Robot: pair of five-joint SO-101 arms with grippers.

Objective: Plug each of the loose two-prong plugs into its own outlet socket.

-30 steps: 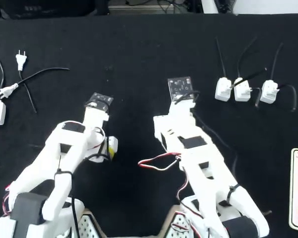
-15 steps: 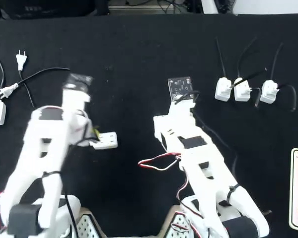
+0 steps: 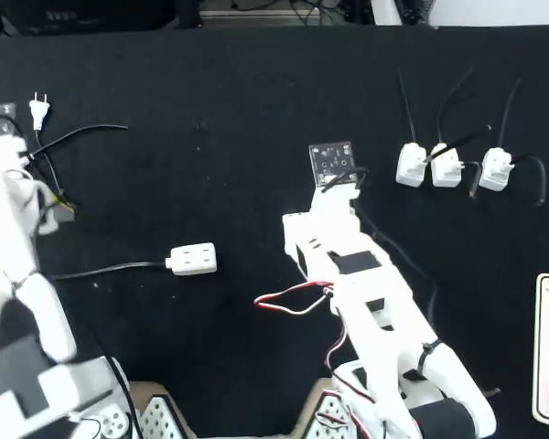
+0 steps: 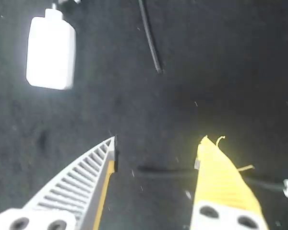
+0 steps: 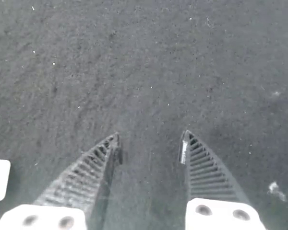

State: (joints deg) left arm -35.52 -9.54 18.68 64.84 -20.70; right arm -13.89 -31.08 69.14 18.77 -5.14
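Beneath the outlet strip (image 3: 192,260), table (image 3: 238,82): black matte cloth with a fine, speckled nap.
Right arm (image 3: 366,293): smooth white plastic shells with red and white wires looped at the side, lying to the right of the outlet strip.
Right gripper (image 5: 150,136): ribbed grey tapered fingers spread apart, nothing between them, over bare cloth.
Left arm (image 3: 9,274): white plastic, well to the left of the outlet strip.
Left gripper (image 4: 158,143): one ribbed white finger and one wrapped in yellow tape, spread apart around nothing, above a thin black cord (image 4: 168,172) that crosses under them.
Outlet strip: rounded white plastic bar; its long axis runs left to right, and its black cable leaves the left end.
Three sockets (image 3: 446,166): small white blocks in a row, far right of and beyond the outlet strip, each with a black cord rising from it.
White block (image 4: 50,52): smooth rounded rectangle on the cloth, apart from the left gripper.
Loose plug (image 3: 39,108): white, two-prong, far left of and beyond the outlet strip; its long axis runs toward the far edge with the prongs pointing away from the arms, black cord trailing back.
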